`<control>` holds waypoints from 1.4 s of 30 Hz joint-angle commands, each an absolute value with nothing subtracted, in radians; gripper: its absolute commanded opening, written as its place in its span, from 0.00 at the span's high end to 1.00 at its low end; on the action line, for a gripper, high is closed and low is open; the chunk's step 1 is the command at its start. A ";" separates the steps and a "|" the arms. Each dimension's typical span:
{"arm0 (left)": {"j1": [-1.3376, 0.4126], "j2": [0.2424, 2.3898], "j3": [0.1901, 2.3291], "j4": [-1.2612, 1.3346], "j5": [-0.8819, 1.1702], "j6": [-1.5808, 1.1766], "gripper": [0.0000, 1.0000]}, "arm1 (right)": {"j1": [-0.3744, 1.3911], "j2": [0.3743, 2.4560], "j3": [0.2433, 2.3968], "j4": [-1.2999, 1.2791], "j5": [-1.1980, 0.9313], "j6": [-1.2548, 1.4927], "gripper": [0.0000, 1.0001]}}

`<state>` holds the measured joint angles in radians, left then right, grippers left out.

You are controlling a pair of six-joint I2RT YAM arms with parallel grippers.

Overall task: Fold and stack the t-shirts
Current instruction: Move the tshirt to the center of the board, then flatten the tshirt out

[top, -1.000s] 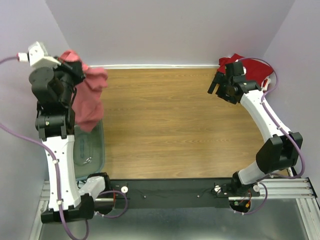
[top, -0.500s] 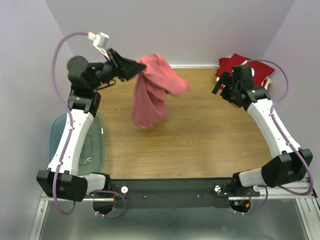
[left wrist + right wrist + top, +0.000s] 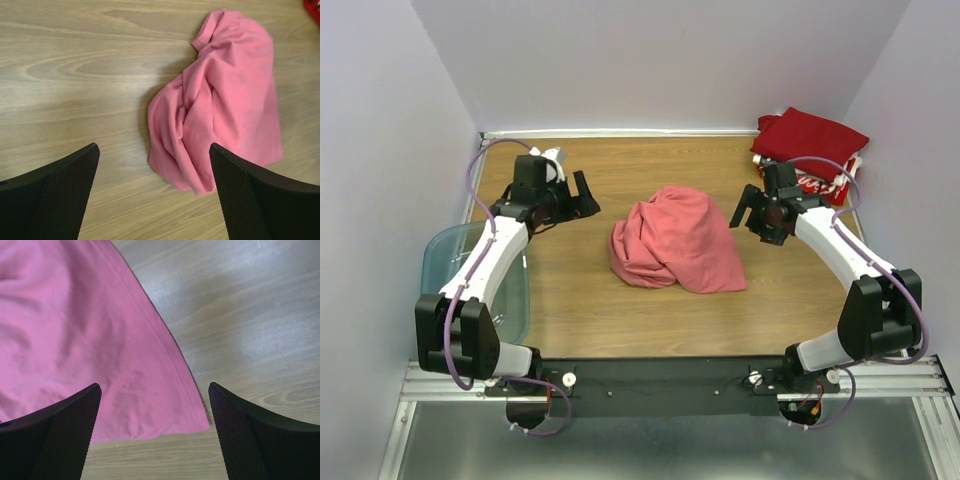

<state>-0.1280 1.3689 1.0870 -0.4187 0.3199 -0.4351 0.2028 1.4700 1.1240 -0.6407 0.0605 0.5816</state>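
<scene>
The salmon-pink t-shirt [image 3: 675,242] lies in a crumpled heap in the middle of the wooden table, held by neither gripper. My left gripper [image 3: 586,197] hovers just left of the heap with its jaws wide apart. In the left wrist view the pink shirt [image 3: 225,105] lies ahead of the empty left gripper [image 3: 155,200]. My right gripper [image 3: 748,218] stands open at the heap's right edge. The right wrist view shows the shirt's hemmed corner [image 3: 165,405] below the empty right gripper [image 3: 155,435]. A dark red t-shirt [image 3: 812,138] sits folded on a red one with white print [image 3: 822,186] at the back right.
A translucent blue-grey bin [image 3: 442,262] stands at the table's left edge beside the left arm. Purple walls close in the back and both sides. The arms' bases sit on the black rail [image 3: 660,382] at the near edge.
The left arm swung the pink shirt from over the bin to the table's middle, opened and let it drop. The right gripper came forward from the red stack to the shirt's right edge.
</scene>
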 commanded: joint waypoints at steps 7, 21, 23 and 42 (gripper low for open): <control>-0.354 1.382 1.013 -0.495 0.233 -0.436 0.05 | 0.204 1.430 0.951 -0.600 -0.061 0.612 0.08; -0.505 1.370 0.862 -0.494 0.259 -0.479 0.08 | 0.206 1.264 0.706 -0.624 -0.086 0.696 0.25; -0.512 1.370 0.848 -0.476 0.259 -0.488 0.08 | 0.206 1.262 0.695 -0.623 -0.074 0.696 0.29; -0.545 1.584 0.956 -0.433 0.216 -0.518 0.16 | 0.204 1.344 0.684 -0.569 -0.028 0.684 0.48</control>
<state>-0.5282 1.5566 0.9100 -0.4561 0.2390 -0.4999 0.2028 1.3308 0.6979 -0.5930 -0.0429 0.6807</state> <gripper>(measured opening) 0.856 0.533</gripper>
